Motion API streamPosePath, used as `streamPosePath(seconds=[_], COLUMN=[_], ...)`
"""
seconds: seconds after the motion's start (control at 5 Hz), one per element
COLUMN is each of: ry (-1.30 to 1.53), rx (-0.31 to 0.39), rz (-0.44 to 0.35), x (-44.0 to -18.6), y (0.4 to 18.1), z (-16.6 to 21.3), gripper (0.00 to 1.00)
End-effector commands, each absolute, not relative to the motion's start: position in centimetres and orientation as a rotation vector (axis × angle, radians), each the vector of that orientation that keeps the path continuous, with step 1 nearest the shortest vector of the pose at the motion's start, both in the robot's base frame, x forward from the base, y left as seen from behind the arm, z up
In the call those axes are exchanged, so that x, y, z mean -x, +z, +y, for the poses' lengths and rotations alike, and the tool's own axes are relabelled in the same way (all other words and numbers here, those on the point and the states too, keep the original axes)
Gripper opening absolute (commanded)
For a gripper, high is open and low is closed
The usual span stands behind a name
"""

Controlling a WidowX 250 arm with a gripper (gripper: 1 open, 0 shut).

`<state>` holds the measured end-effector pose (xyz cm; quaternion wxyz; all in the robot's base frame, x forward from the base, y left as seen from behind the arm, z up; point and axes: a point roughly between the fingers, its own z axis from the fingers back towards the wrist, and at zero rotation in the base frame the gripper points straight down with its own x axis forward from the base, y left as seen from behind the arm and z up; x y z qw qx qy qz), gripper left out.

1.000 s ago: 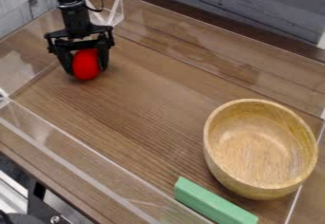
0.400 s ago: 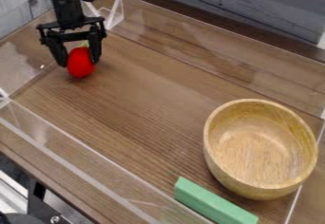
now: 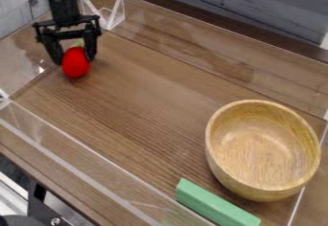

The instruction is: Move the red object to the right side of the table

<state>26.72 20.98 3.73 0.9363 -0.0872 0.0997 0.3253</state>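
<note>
The gripper and the red object had both shifted a little since the earlier frame — toward the left edge of the view, the red piece having moved that way between the fingers. The wooden bowl and the green block lay just where they had been.

The gripper's dark fingers stood spread, one to either side of the red object's far end, with the red object held between them. The red object was in the upper left part of the view, near the clear wall on that side and well apart from the bowl.

As far as the picture showed, the task was not finished if the right side meant the right of the view: the red object was on the opposite side, and the whole crossing was left to do. If the side was named from another seat at the table, the piece may have been at or near its goal — the picture alone did not settle which. In the first case carrying it across would have had to come next; in the second, only opening the fingers and backing them off without nudging it.
</note>
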Motion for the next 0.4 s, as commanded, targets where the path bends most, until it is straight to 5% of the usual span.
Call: streamPosePath(seconds=[0.0,0.2], ry=[0.733,0.709], rx=[0.173,0.177], rz=[0.151,0.157], x=[-26.65,-26.87], y=[4.61,5.34], z=[21.47,21.59], gripper=[1.0,1.0])
